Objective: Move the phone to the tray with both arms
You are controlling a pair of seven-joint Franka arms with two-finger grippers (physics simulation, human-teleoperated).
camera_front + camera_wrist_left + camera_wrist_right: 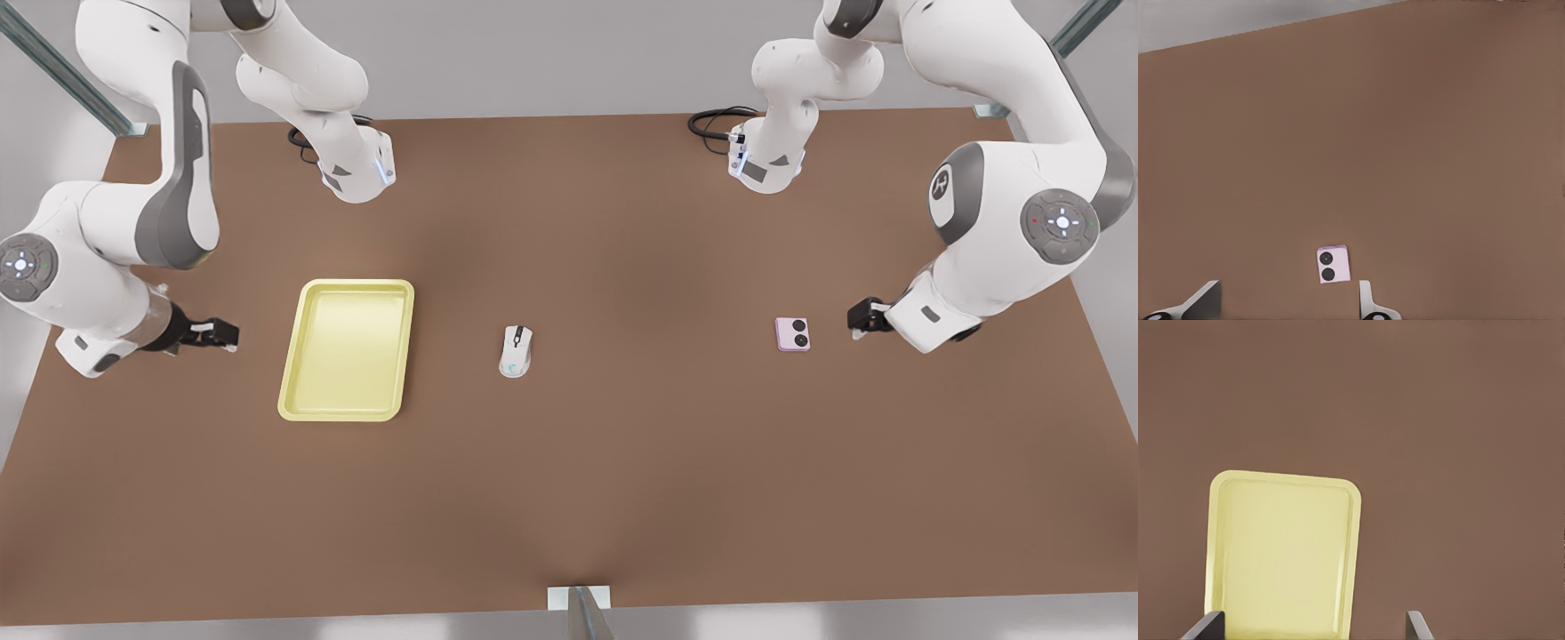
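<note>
Phone on the table, both grippers empty and wide apart.

The phone (792, 334) lies flat, lenses up, toward the front view's right, well apart from the tray (348, 349), with a white mouse (516, 350) between them. The left gripper (864, 317) hovers near the phone, jaws apart, holding nothing. The right gripper (216, 333) waits just beside the tray on the front view's left, its fingers (1205, 628) likewise spread over the brown table (569, 498).
</note>
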